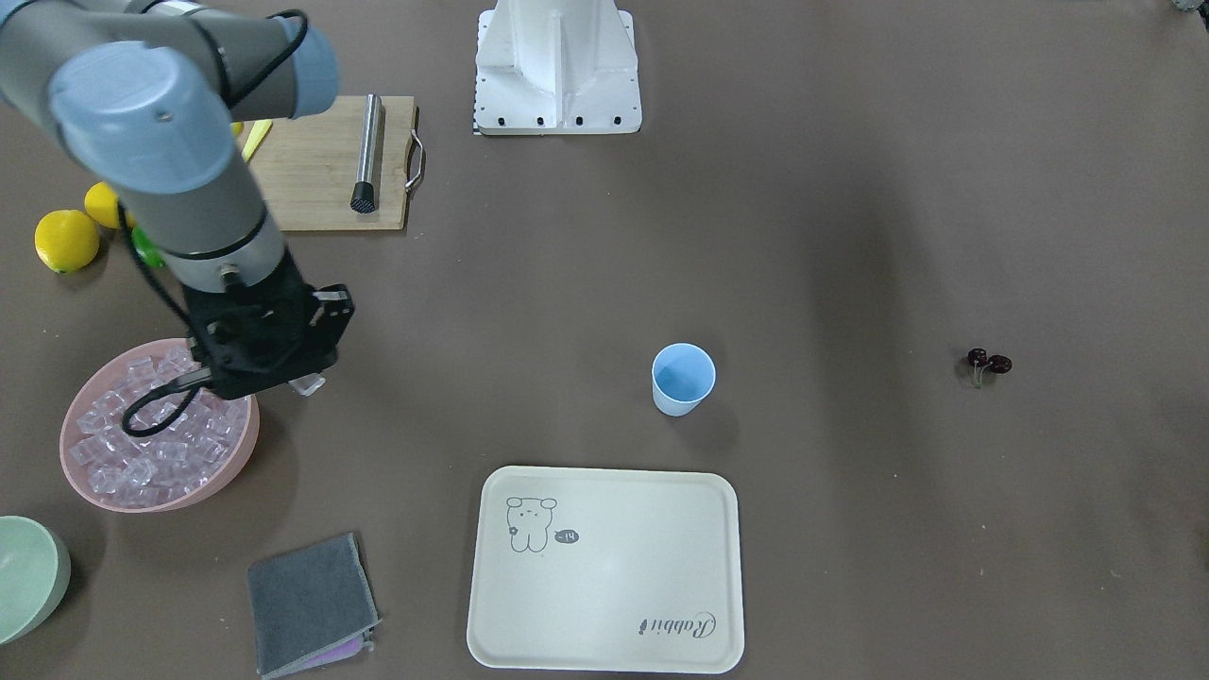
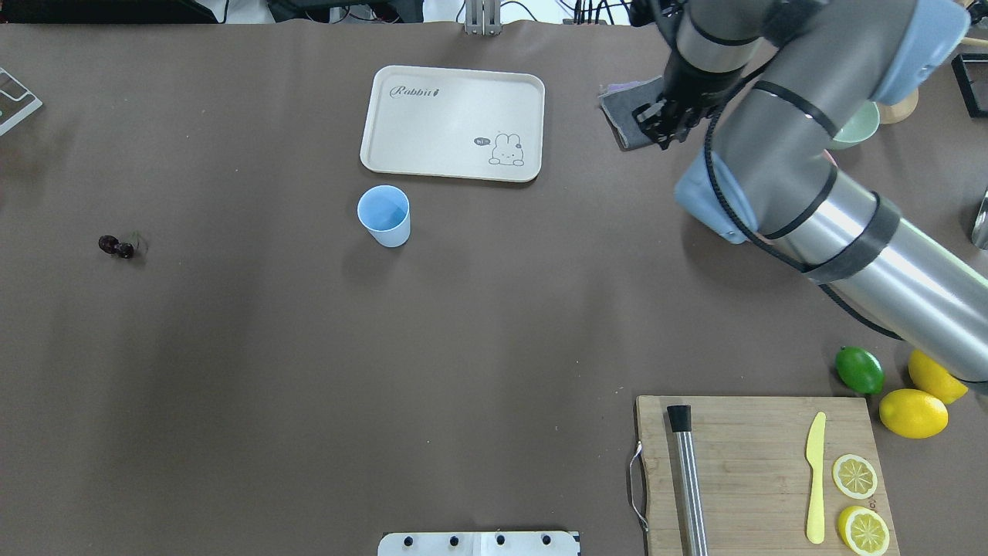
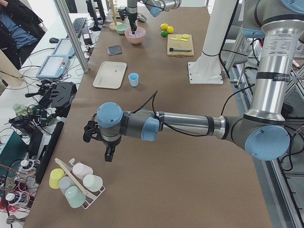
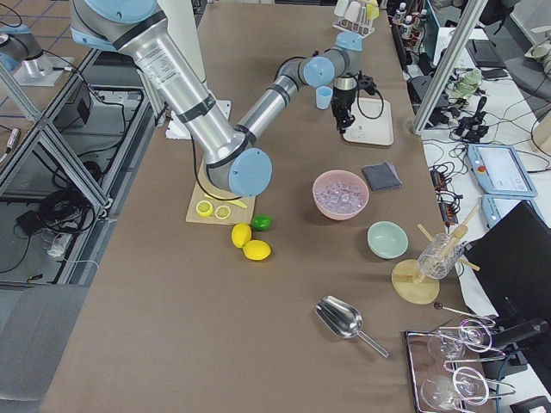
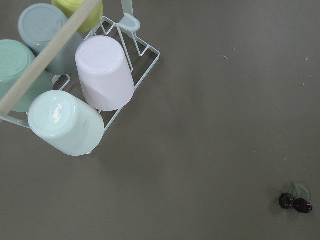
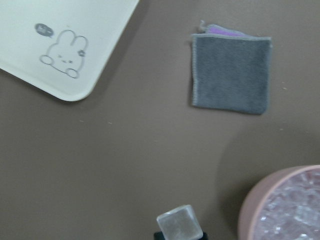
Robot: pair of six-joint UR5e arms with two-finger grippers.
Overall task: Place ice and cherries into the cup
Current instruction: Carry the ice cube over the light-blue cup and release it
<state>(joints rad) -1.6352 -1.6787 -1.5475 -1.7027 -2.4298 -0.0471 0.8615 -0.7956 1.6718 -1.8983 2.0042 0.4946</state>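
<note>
Two cherries [image 1: 988, 363], one blue cup [image 1: 682, 380], two lemons [image 1: 66, 241], one lime [image 2: 859, 370], two bowls [image 1: 227, 472], one tray [image 1: 604, 604], many ice cubes [image 1: 132, 453].

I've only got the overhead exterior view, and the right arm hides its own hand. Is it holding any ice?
Observer: Yes, the right wrist view shows one ice cube pinched in the right hand.
Operator: Where's the ice bowl?
Observer: Under that arm. The front-facing view shows the pink bowl, full of ice, just beside the hand.
Operator: And the left arm?
Observer: Exterior left shows the left hand hovering beside a cup rack. I cannot tell whether it is open or shut.
</note>
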